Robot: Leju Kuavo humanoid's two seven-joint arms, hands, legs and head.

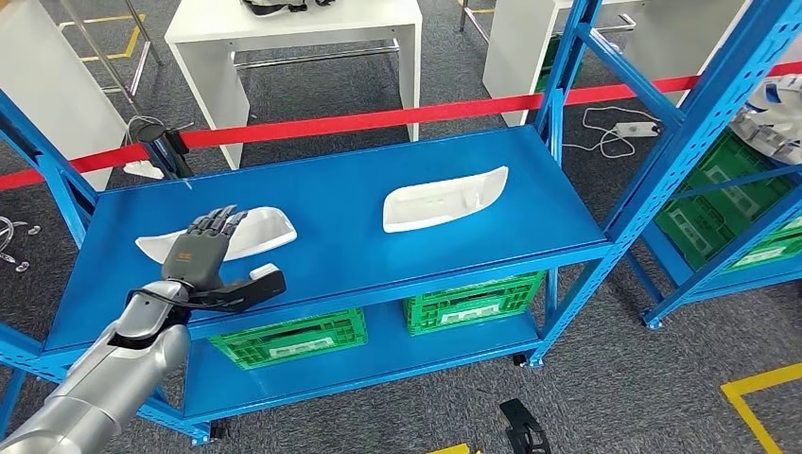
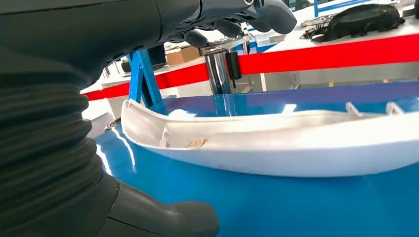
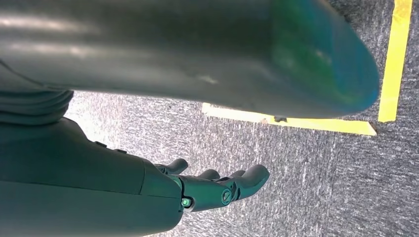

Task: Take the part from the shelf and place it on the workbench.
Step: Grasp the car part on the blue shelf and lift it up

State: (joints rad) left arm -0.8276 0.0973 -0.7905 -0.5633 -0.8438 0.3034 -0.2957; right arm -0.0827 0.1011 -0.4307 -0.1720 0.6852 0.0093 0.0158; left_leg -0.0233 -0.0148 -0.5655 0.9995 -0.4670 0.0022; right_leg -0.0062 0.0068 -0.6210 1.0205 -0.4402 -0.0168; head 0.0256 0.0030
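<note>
Grey fingers of your left hand (image 1: pixel 210 263) are spread above the near white part (image 1: pixel 255 232) on the blue shelf (image 1: pixel 378 255), thumb low at its front edge, nothing gripped. Lower over the part's middle and close evenly (thin shell, likely to tip). Your right hand (image 3: pixel 217 187) hangs loosely open over carpet. A second part (image 1: pixel 444 199) lies farther right. Whether fingertips touch the part is unclear.
</note>
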